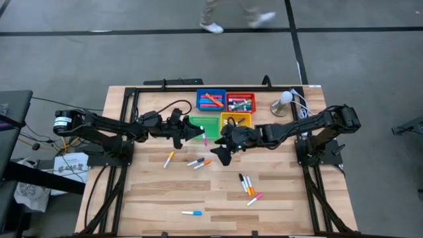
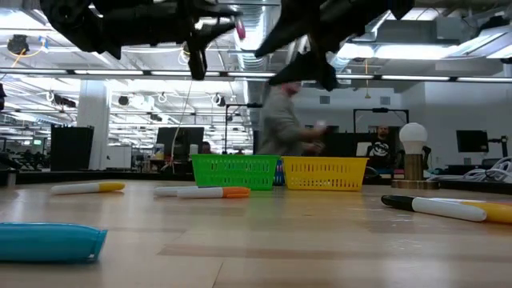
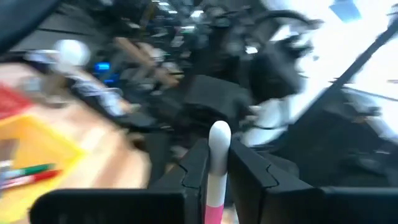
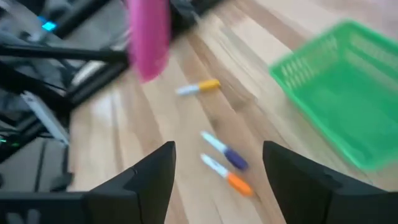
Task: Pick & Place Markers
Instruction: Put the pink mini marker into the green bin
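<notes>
Left gripper [image 3: 214, 180] clenched on pink marker [image 3: 216, 162]; right gripper [image 4: 217, 165] jaws released, empty. Risk: arms collide near green tray [image 1: 201, 124], or marker drops outside.

Four trays sit in a two-by-two block at the far middle of the counter [image 1: 277, 211]. The far left tray [image 1: 211, 100] and the far right tray [image 1: 240, 102] hold markers; the near left tray [image 1: 202, 124] and the near right tray [image 1: 236, 119] stand just in front of them. A lamp [image 1: 283, 102] stands to the right of the block. The left end effector [image 1: 200, 131], raised over the near left tray, holds a marker [image 1: 204, 139]. The right end effector [image 1: 220, 153] hangs beside it, in front of the near right tray. Loose markers lie in front: one [image 1: 169, 158] to the left, a pair [image 1: 199, 162] at the middle, a cluster [image 1: 248, 188] to the right, and one [image 1: 192, 213] alone near the front edge.
</notes>
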